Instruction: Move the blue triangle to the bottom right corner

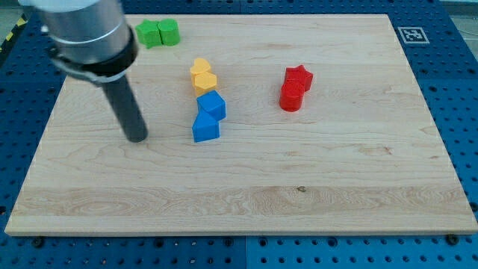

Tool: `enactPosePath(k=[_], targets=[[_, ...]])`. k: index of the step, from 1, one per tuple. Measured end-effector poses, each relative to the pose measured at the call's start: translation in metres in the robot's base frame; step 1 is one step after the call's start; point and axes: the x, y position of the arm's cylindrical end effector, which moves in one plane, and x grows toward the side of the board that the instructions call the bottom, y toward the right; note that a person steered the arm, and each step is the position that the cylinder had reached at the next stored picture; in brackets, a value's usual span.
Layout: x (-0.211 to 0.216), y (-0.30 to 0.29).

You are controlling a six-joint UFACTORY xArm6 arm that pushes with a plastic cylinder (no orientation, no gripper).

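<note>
Two blue blocks sit just left of the board's middle. The lower one (205, 127) looks like the blue triangle. The upper one (212, 104) is a blue cube and touches it. My tip (137, 138) rests on the board to the left of the blue triangle, about a block's width or more apart from it. The rod rises from the tip toward the view's top left.
Two yellow blocks (202, 76) are stacked in a column just above the blue cube. A red star (299, 76) and a red cylinder (290, 98) sit right of the middle. Two green blocks (158, 33) lie at the top left. The wooden board (336, 194) lies on a blue pegboard.
</note>
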Motion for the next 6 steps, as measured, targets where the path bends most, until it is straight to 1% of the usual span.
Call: enactPosePath(k=[1, 3, 5, 6], targets=[[-0.011, 0.029], [-0.006, 0.107], [0.021, 0.131], [0.027, 0.157]])
